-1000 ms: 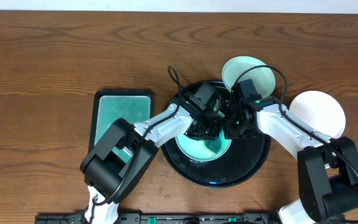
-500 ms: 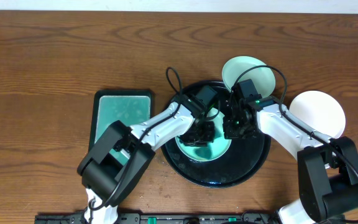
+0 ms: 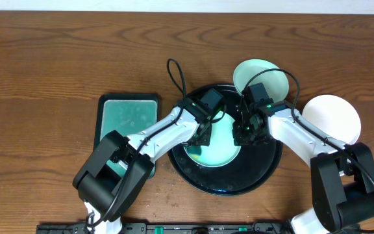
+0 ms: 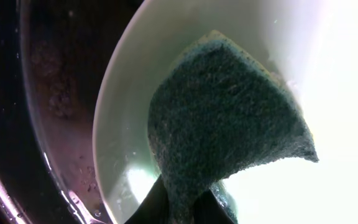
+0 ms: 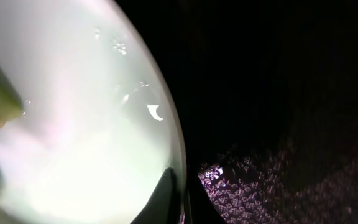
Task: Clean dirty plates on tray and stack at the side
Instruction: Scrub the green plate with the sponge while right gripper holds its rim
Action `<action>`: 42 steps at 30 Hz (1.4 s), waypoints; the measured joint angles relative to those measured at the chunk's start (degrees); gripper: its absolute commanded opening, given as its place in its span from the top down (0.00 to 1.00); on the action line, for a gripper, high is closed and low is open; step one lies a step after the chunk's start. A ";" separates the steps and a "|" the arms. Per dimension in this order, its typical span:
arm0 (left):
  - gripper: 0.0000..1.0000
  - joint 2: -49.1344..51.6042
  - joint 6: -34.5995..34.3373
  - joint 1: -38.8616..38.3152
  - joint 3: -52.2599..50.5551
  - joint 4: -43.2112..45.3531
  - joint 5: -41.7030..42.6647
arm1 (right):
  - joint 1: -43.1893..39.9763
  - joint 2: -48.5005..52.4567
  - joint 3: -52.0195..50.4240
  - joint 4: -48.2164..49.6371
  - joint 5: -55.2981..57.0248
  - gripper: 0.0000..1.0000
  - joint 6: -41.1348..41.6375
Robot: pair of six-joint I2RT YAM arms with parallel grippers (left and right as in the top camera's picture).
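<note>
Left gripper (image 4: 180,208) was clamped on a dark green sponge (image 4: 229,118), fingers pinched on its lower corner. The sponge fanned out ahead of the fingers and lay against the inside of a pale mint plate (image 4: 120,137). Right gripper (image 5: 179,196) was closed on that plate's rim (the wrist view showed only the fingertips, but the rim ran straight in between them). The plate sat inside the round black tray (image 3: 265,168), between the two grippers, with water droplets on it. I could not tell whether it lay flat. Beyond the right gripper, a second plate (image 3: 271,75) lay at the tray's far rim. A third plate (image 3: 336,117) lay on the table (image 3: 57,58), outboard of the right arm and apart from the tray.
</note>
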 measured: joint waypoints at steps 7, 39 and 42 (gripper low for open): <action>0.92 -0.28 2.08 1.51 -1.44 7.85 6.10 | -0.02 0.00 0.00 -0.02 -0.11 0.99 0.02; 0.93 3.82 -3.04 0.76 -0.22 16.52 20.26 | 0.00 0.00 0.00 -0.09 -0.09 0.99 0.02; 0.92 3.91 -1.70 2.75 1.95 11.30 16.35 | 0.00 0.00 0.00 -0.07 -0.11 0.99 0.02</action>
